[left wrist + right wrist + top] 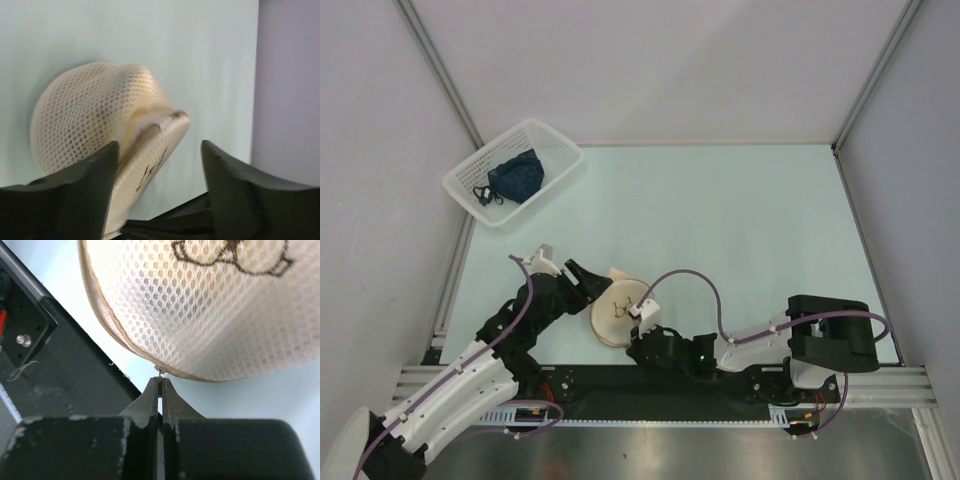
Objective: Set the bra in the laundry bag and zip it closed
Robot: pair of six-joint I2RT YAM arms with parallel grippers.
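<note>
Just past the black base rail point(600, 385) at the table's near edge, the right gripper point(160, 382) is clenched on the small metal zip pull point(159, 371). The pull sits at the rim of the squat round cream-beige mesh laundry bag point(617, 312). Its honeycomb mesh looks soft, a toothed zip runs along the seam, and the lid bears a dark line drawing. The left gripper point(159, 146) is released, its black fingers spread wide on either side of the lid's edge. Beyond, the smooth pale green table point(720, 220) stretches to the grey walls. In the far left corner a white slatted plastic basket point(560, 140) holds a dark blue garment point(515, 176).
</note>
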